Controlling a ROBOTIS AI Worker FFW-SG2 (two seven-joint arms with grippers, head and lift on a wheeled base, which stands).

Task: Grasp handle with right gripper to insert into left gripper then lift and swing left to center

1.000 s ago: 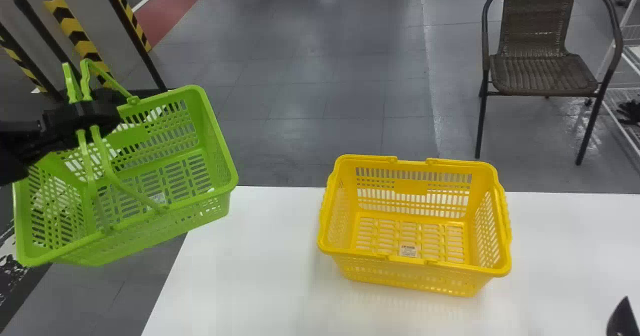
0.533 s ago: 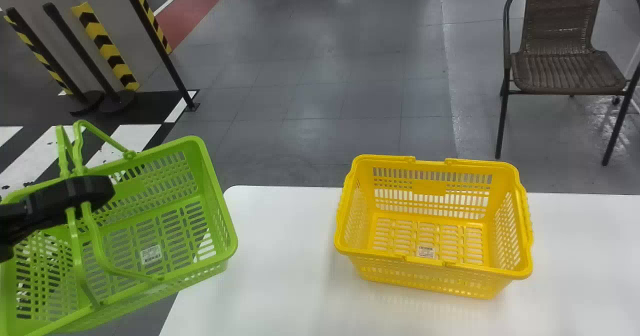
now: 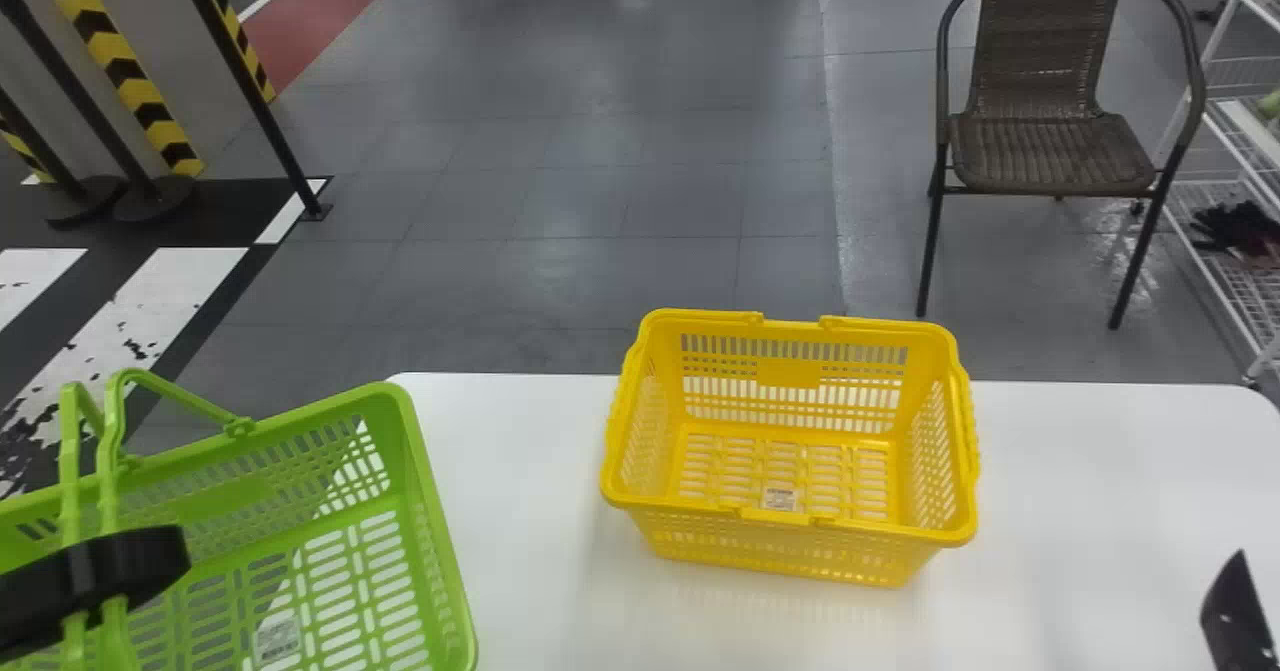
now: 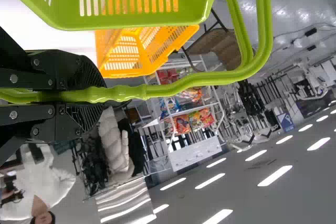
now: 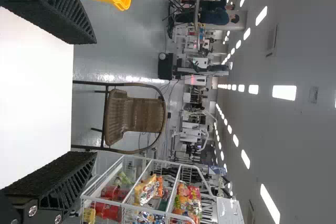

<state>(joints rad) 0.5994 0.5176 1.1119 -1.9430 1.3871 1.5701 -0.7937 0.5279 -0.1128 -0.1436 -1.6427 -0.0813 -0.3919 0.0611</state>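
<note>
At the lower left of the head view, my left gripper (image 3: 130, 566) is shut on the two handles of the green basket (image 3: 440, 541). The basket hangs tilted over the table's left edge; whether its bottom touches the table, I cannot tell. From the left wrist view, the left gripper (image 4: 94, 95) has its fingers closed around the green handle (image 4: 210, 78), and the green basket (image 4: 131, 17) is beside it. My right gripper (image 3: 1238, 611) stays at the lower right edge, away from the handles. In the right wrist view the right gripper (image 5: 86, 97) holds its fingers wide apart, nothing between them.
A yellow basket (image 3: 790, 541) stands upright on the white table (image 3: 1080, 511), right of the green one. Beyond the table are a brown chair (image 3: 1050, 151) and a white wire rack (image 3: 1240, 191). Black posts (image 3: 90, 101) stand at the far left.
My left gripper and the green basket have come down and nearer in the head view. That view has also swung sideways and back, shifting the table and yellow basket in it.
</note>
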